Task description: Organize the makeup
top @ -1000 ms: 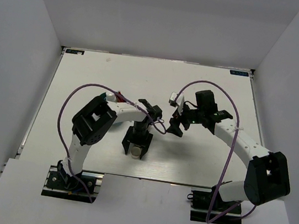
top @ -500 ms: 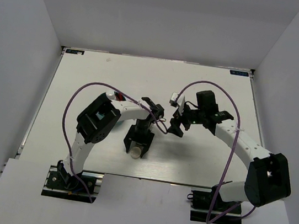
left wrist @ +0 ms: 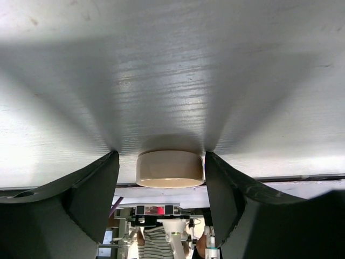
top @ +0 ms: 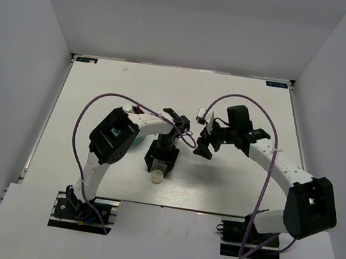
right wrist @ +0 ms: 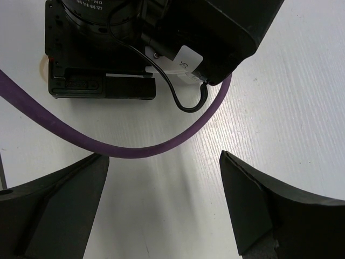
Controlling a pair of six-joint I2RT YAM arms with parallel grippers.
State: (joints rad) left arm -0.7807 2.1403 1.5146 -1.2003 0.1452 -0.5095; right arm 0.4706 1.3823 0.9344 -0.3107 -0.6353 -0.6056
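A round cream compact [top: 157,177] lies on the white table near the front edge. In the left wrist view the compact [left wrist: 170,168] sits between the tips of my left gripper [left wrist: 160,159], with a small gap on its left side. My left gripper [top: 158,166] is open around it and points down. My right gripper [top: 203,150] is open and empty, hovering over bare table just right of the left wrist. In its own view the right gripper [right wrist: 163,159] holds nothing. A small red item [top: 138,110] peeks from behind the left arm. The other makeup is hidden.
A sliver of the teal tub [top: 137,140] shows under the left arm's elbow. The left arm's purple cable [right wrist: 135,148] and black wrist body [right wrist: 102,81] lie close in front of the right gripper. The table's front edge [top: 169,205] is near the compact.
My left gripper's jaws have drawn back slightly, so the cream compact now shows more clearly at its tips. The left elbow shifted a little right. The right arm barely moved.
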